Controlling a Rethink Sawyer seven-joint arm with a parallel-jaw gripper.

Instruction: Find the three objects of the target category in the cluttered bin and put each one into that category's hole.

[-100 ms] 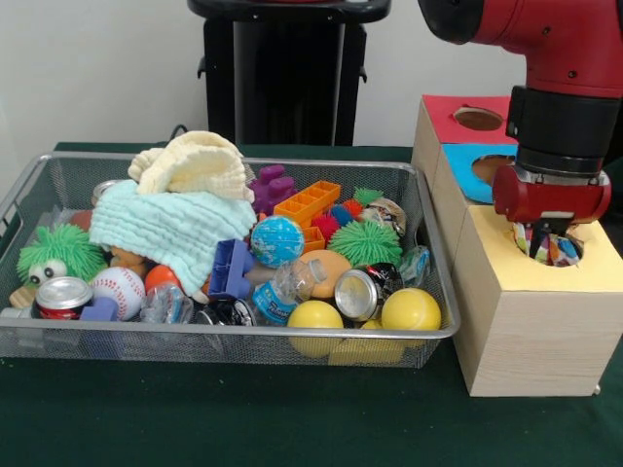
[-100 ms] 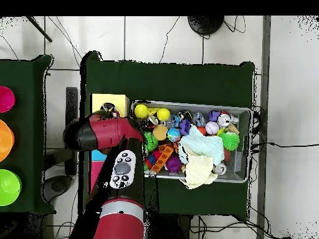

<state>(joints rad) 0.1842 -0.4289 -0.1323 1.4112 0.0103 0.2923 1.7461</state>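
Clutter fills the wire bin (image 1: 428, 253) mid-desk. Beside it, over the yellow box (image 1: 531, 321) by the desk's edge, the gripper (image 1: 547, 243) holds a crinkly multicoloured packet (image 1: 550, 249) in its hole; jaws closed on it, release pending.

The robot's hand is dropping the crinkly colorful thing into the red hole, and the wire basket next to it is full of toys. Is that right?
Not quite. The gripper holds the colorful wrapper over the yellow box's hole, not the red one, as the front view shows. The wire basket full of toys is right.
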